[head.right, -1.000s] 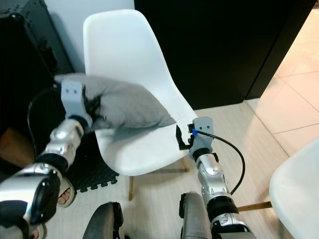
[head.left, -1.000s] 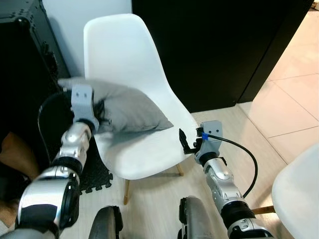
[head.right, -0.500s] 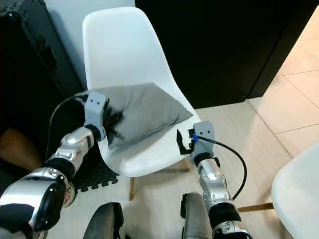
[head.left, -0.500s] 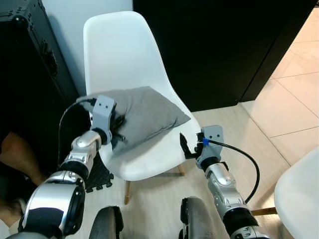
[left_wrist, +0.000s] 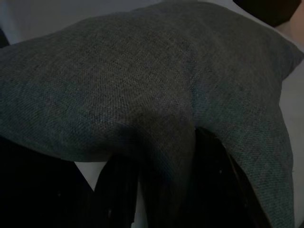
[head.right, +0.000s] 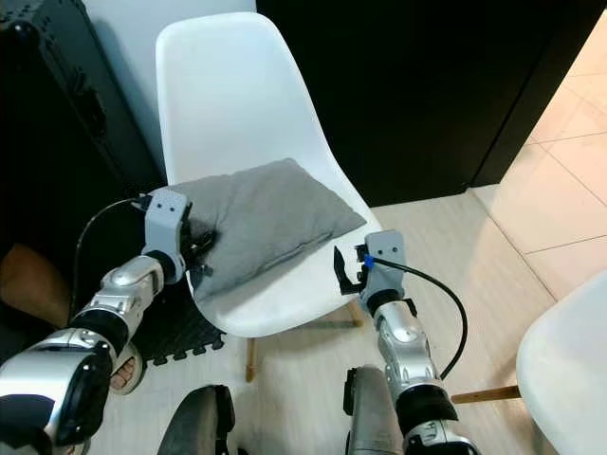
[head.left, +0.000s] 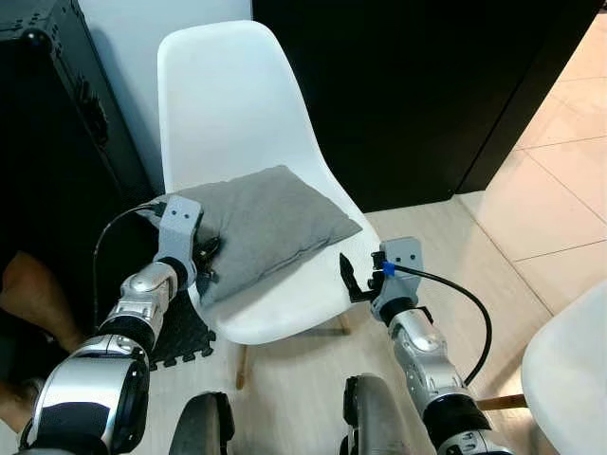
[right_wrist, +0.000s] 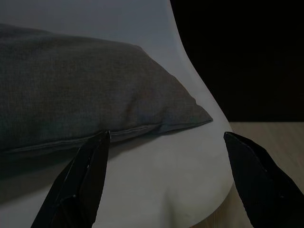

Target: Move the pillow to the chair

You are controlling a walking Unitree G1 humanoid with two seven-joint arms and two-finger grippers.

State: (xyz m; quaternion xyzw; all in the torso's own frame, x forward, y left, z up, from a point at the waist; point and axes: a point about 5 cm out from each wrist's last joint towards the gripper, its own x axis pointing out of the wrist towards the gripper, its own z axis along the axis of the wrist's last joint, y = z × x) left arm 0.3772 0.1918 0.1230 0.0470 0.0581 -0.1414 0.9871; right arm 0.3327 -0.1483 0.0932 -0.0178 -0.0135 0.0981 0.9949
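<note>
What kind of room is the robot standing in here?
Probably a home or small office room: a white moulded chair on wooden legs carrying a grey pillow, pale tiled floor, and a black case against the wall.

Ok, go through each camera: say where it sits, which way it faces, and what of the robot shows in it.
Left eye view: on the head, looking forward and down at the white chair with the grey pillow on its seat; both silver arms show.
Right eye view: same head, same scene.
Left wrist view: on the left arm, looking along the left claw, whose fingers pinch a fold of pillow.
Right wrist view: along the open right claw at the seat's front edge.
All four share the pillow.
</note>
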